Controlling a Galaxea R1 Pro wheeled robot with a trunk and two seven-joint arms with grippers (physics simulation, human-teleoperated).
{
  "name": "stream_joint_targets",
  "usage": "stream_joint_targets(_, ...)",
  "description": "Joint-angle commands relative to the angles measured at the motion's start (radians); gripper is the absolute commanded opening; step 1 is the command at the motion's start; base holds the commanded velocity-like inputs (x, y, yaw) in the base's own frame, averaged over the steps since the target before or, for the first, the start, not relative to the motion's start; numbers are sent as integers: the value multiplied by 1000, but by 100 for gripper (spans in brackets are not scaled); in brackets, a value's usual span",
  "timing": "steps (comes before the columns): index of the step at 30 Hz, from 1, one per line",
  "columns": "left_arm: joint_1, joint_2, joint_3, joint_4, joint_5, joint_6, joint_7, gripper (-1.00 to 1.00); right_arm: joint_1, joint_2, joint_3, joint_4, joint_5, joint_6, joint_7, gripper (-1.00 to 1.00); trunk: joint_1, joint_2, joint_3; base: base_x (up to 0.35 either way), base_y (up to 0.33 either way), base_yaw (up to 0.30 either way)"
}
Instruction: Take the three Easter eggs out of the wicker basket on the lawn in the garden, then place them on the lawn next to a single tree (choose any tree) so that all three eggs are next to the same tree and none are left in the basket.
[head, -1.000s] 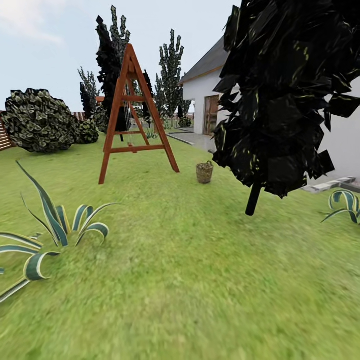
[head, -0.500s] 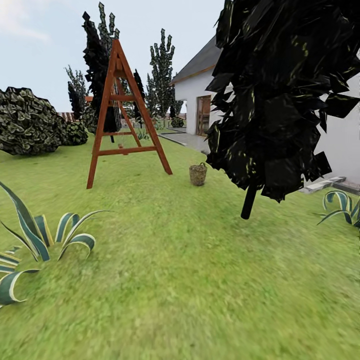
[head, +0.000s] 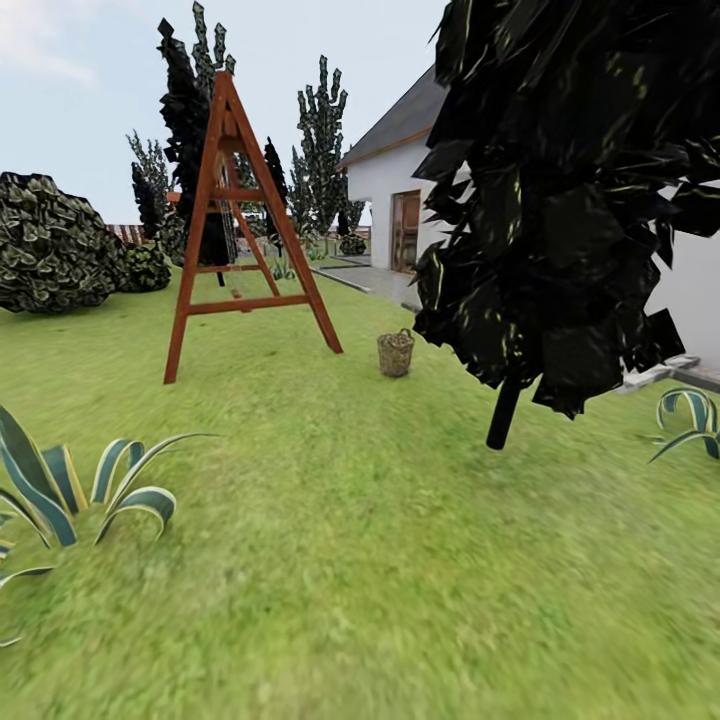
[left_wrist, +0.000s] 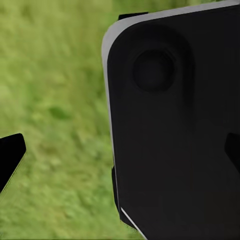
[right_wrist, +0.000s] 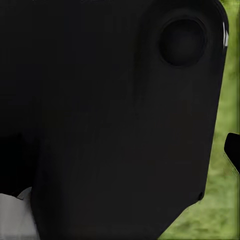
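Far ahead on the lawn (head: 350, 520) stands the wicker basket (head: 396, 353), small at this distance, between a wooden swing frame and a dark tree. The Easter eggs are hidden from here. In the left wrist view my left gripper (left_wrist: 122, 153) is open, one black fingertip (left_wrist: 10, 156) at each side edge, over grass and a dark panel of my own body. In the right wrist view my right gripper (right_wrist: 120, 150) is spread too, with one fingertip (right_wrist: 233, 149) showing at the edge and the other lost against the black panel. Both hold nothing.
A red-brown A-shaped swing frame (head: 235, 230) stands left of the basket. A black-leaved tree on a thin dark trunk (head: 503, 412) rises at the right. Striped agave plants (head: 60, 490) (head: 690, 418) flank the grass. A round bush (head: 50, 245) and a white house (head: 395, 195) lie beyond.
The whole head view has shifted: the camera turned slightly right and moved a little forward. Nothing on the lawn has moved by itself.
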Motion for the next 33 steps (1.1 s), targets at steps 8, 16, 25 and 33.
stream_joint_targets(8,0,0,-7,1,-2,-3,5,100,0,1,-1,-1,0,-5,0,100,1,0,-1,338,0,0)
stream_joint_targets(16,0,0,-7,1,-2,-3,4,100,0,2,2,-1,0,-5,3,100,1,0,-1,338,0,0)
stream_joint_targets(25,0,0,-7,1,-2,-3,4,100,0,2,2,1,0,-5,3,100,1,0,-1,338,0,7)
stream_joint_targets(33,0,0,-7,1,-2,-3,5,100,0,2,2,1,0,-5,3,100,1,0,-1,338,0,92)
